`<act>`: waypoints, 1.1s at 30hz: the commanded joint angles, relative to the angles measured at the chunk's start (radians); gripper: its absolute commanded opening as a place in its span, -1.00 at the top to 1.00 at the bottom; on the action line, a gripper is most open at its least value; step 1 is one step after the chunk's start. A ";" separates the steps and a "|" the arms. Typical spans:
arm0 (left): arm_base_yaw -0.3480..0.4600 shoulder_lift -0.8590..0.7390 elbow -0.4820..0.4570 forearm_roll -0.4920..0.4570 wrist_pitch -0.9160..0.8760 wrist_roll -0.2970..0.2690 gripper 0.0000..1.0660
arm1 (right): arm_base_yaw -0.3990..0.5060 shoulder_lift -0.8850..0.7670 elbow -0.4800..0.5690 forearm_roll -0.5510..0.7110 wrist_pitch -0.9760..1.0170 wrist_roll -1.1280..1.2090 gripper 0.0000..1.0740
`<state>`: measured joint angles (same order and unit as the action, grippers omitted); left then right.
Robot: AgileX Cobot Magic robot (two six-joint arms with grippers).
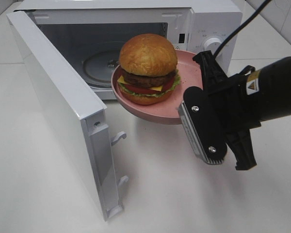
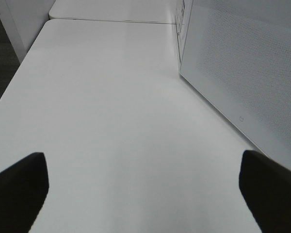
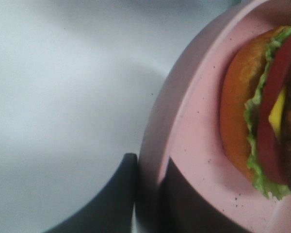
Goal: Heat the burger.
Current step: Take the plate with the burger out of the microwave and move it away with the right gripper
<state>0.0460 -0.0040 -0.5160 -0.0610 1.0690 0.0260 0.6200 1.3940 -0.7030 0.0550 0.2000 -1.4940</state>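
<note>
Gripping pink plate (image 1: 182,104) under burger (image 1: 148,68): right end effector (image 3: 148,194)

White tabletop (image 1: 184,194), evenly lit; tiled wall (image 1: 281,14) at corner.

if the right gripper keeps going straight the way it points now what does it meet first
Probably the microwave's open cavity. The right gripper, shut on the pink plate's rim with the burger on it, aims at the opening, with the glass turntable inside. Depth is unclear.
</note>
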 commanded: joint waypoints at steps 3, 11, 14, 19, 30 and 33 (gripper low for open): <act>-0.002 -0.013 0.001 -0.001 0.000 -0.002 -0.87 | -0.004 -0.158 0.093 0.005 -0.028 0.036 0.94; -0.002 -0.013 0.001 -0.001 0.000 -0.002 -0.87 | -0.004 -0.331 0.187 -0.088 0.075 0.178 0.94; -0.002 -0.013 0.001 -0.001 0.000 -0.002 -0.87 | -0.004 -0.370 0.203 -0.123 0.098 0.232 0.94; -0.002 -0.013 0.001 -0.001 0.000 -0.002 -0.87 | -0.004 -0.469 0.218 -0.204 0.181 0.387 0.92; -0.002 -0.013 0.001 -0.001 0.000 -0.002 -0.87 | -0.004 -0.576 0.218 -0.419 0.356 0.683 0.93; -0.002 -0.013 0.001 -0.001 0.000 -0.002 -0.87 | -0.004 -0.576 0.218 -0.513 0.442 0.824 0.93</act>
<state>0.0460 -0.0040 -0.5160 -0.0610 1.0690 0.0260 0.6200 0.8320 -0.4760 -0.3910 0.6530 -0.7360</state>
